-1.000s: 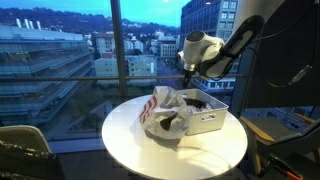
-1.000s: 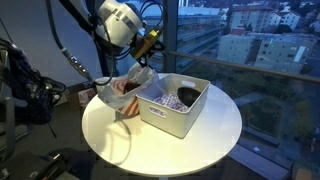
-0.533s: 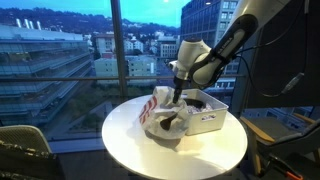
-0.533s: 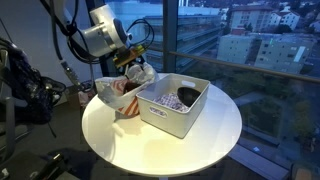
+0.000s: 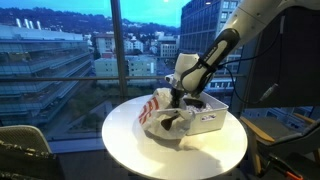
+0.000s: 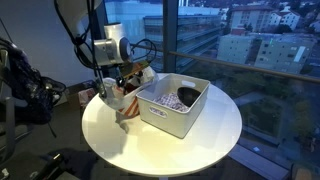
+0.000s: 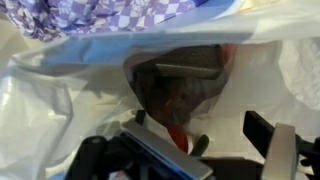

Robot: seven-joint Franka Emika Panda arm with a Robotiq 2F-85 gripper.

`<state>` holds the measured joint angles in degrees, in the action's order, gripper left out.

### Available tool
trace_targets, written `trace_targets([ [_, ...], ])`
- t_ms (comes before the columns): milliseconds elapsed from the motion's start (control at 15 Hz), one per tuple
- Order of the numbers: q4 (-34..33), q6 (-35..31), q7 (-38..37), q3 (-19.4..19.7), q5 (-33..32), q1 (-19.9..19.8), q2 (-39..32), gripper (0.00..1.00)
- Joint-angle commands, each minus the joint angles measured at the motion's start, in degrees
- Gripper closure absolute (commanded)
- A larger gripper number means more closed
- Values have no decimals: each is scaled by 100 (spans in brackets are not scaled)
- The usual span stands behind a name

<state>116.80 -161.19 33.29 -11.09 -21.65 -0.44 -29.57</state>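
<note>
Low over the round table with the gripper, right at the top of the white plastic bag. Bag sitting just beside the white box, maybe touching it; hard to tell.

From the wrist view, looking straight into the open mouth of the bag. Deep inside, a dark thing and a little red bit. Too dim to say what either is. Past the far edge of the bag, a purple checked cloth; cannot tell if it is in the box.

Jaws wide open, one on each side of the bag's mouth. Holding nothing. Not touching the dark thing yet, as far as can be seen.

So, by the look of it, only the first bit done: lined up at the bag beside the box. No grab made. Nothing lifted out. Bag and all inside it lying where they are, next to the box.
</note>
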Motion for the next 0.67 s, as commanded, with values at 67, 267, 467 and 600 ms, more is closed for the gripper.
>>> trace_targets([
  [67, -403, 585, 450, -63, 160, 14, -169, 0],
  [267, -251, 1219, 662, -186, 461, -61, 33, 0],
  [467, -177, 1831, 857, -255, 753, -85, 176, 0],
  [600, -254, 2150, 1069, -304, 1032, -107, 109, 0],
])
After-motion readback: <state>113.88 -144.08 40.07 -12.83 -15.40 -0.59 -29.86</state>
